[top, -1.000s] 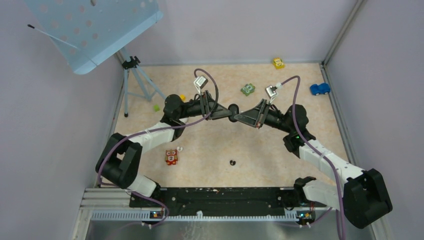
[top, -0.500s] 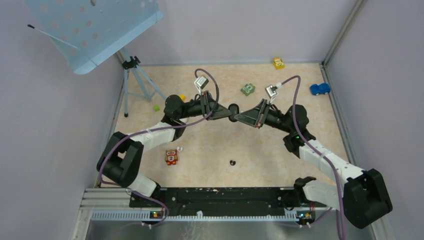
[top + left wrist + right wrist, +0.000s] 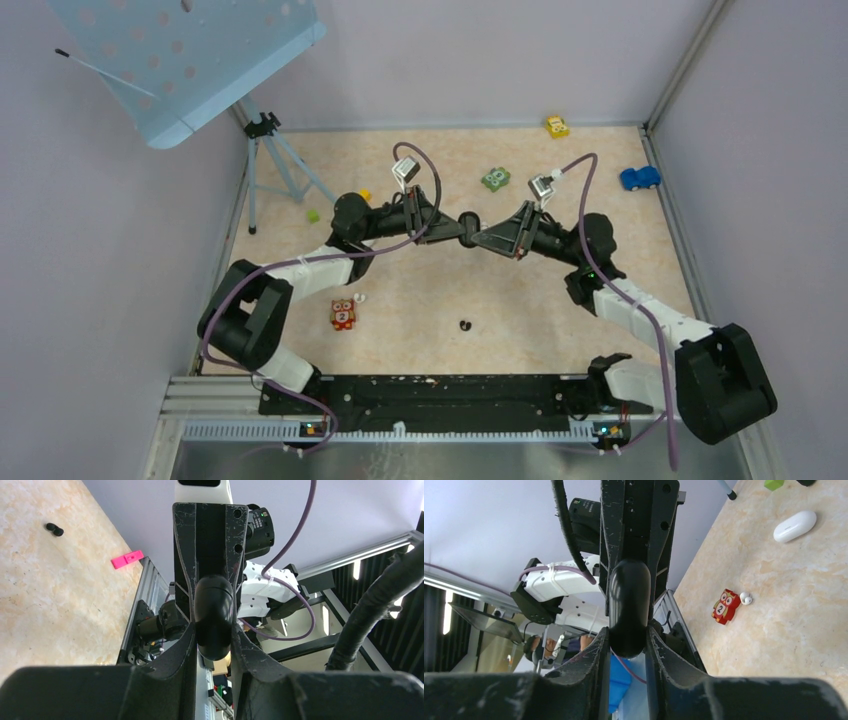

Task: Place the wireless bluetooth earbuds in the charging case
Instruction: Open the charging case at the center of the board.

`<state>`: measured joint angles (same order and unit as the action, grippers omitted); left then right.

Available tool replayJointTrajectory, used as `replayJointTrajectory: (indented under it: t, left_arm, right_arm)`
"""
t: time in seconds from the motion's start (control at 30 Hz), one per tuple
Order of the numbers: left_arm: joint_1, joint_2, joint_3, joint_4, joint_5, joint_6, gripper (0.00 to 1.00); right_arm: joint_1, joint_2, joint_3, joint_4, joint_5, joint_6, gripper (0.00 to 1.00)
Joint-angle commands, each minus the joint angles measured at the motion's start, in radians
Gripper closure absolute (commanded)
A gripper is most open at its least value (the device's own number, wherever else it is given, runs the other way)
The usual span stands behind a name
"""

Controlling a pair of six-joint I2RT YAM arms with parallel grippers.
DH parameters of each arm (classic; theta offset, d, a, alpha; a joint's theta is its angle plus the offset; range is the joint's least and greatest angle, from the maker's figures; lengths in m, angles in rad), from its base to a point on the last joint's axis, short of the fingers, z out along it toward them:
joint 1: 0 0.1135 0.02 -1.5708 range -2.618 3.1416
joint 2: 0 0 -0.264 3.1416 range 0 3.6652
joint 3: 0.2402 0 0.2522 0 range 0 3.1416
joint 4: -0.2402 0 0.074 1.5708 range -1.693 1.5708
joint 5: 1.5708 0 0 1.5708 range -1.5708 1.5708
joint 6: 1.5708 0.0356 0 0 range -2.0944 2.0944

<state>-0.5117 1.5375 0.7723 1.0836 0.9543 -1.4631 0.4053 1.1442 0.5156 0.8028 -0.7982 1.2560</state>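
Black oval charging case (image 3: 214,615) aloft; black earbud (image 3: 464,325) lying loose below, nearer; white earbud (image 3: 746,599) well left of it

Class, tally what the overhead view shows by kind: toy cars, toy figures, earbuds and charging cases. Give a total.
Toy cars: 2, yellow car, blue car
Toy figures: 2, green figure, red owl
Earbuds: 2, white earbud, black earbud
Charging cases: 1, black case
Total: 7

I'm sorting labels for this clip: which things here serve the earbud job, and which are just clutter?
Job: black charging case, held by left hand and right hand; black earbud; white earbud; white case.
Lying about: owl toy; green toy; yellow car; blue car; tripod.
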Motion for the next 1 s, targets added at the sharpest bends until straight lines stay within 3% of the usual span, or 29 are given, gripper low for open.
replayJointTrajectory:
  t: [0.0, 0.17, 0.43, 0.63, 0.83, 0.9, 0.97]
  left_arm:
    - [-0.003, -0.021, 0.009, 0.146, 0.011, -0.029, 1.0]
    - [-0.003, -0.021, -0.001, 0.15, 0.009, -0.031, 1.0]
    - [-0.004, -0.005, 0.007, 0.099, 0.024, -0.006, 1.0]
    - [-0.004, -0.012, 0.045, -0.127, 0.036, 0.109, 1.0]
    - [-0.003, -0.038, 0.097, -0.42, 0.019, 0.315, 1.0]
    - [-0.003, -0.044, 0.108, -0.484, 0.01, 0.363, 1.0]
    - [-0.003, -0.046, 0.118, -0.531, 0.002, 0.399, 1.0]
  right_arm:
    - [-0.026, 0.014, -0.014, -0.069, -0.022, -0.053, 0.72]
    - [-0.037, -0.008, 0.002, -0.224, 0.007, -0.138, 0.63]
    - [-0.054, -0.042, 0.015, -0.341, 0.029, -0.191, 0.59]
    - [-0.056, -0.09, 0.087, -0.551, 0.084, -0.308, 0.58]
    - [-0.058, -0.145, 0.166, -0.786, 0.148, -0.429, 0.53]
    - [-0.057, -0.166, 0.191, -0.884, 0.191, -0.469, 0.47]
    - [-0.066, -0.188, 0.214, -0.995, 0.265, -0.5, 0.3]
